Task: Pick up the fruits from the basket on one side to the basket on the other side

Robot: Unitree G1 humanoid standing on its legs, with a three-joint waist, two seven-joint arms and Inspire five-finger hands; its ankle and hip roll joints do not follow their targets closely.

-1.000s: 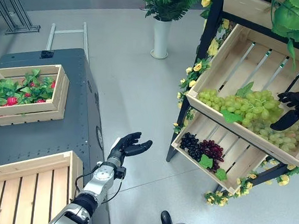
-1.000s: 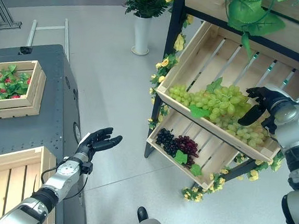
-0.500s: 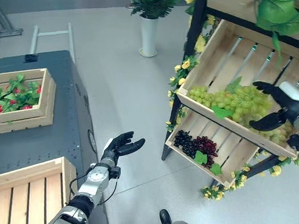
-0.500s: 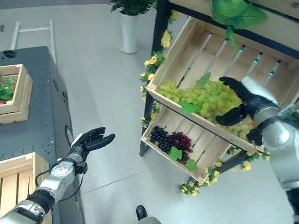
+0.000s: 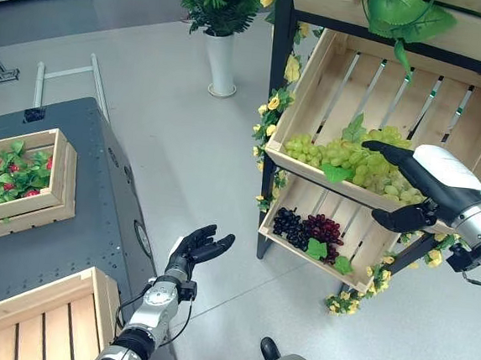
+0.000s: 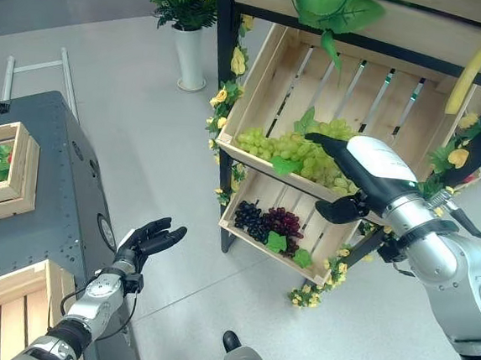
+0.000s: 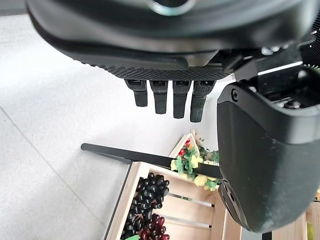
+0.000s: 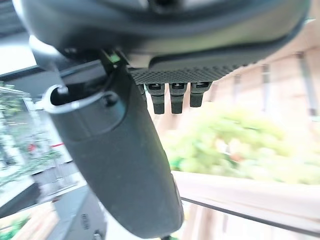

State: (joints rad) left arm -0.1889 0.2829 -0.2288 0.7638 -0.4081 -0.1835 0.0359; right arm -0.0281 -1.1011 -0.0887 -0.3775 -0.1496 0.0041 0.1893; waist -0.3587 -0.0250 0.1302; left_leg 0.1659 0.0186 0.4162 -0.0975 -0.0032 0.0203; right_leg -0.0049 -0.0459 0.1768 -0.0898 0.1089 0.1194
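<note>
A grey floor (image 5: 208, 169) runs between a dark tabletop (image 5: 68, 224) on the robot's left and a black-framed shelf (image 5: 273, 115) trimmed with yellow flowers on its right. A potted plant in a white vase (image 5: 220, 60) stands behind. On the tabletop sit a wooden crate of strawberries and leaves (image 5: 21, 186) and, nearer, a bare wooden crate (image 5: 34, 322). The whole picture has slid leftward since a second ago, so the camera has turned toward the shelf.

The upper shelf crate (image 5: 384, 83) holds green grapes (image 5: 352, 160) heaped against its front board. The lower crate (image 5: 301, 253) holds dark grapes (image 5: 308, 230) with green leaves.

The right hand (image 5: 430, 184) was curled over the right end of the green bunch a second ago; now it reaches flat across the crate front, fingers (image 5: 386, 149) straight over the grapes, thumb below the front board, grasping nothing. The left hand (image 5: 194, 248) hovers over the floor beside the tabletop, palm toward the shelf, fingers relaxed and released, as before.
</note>
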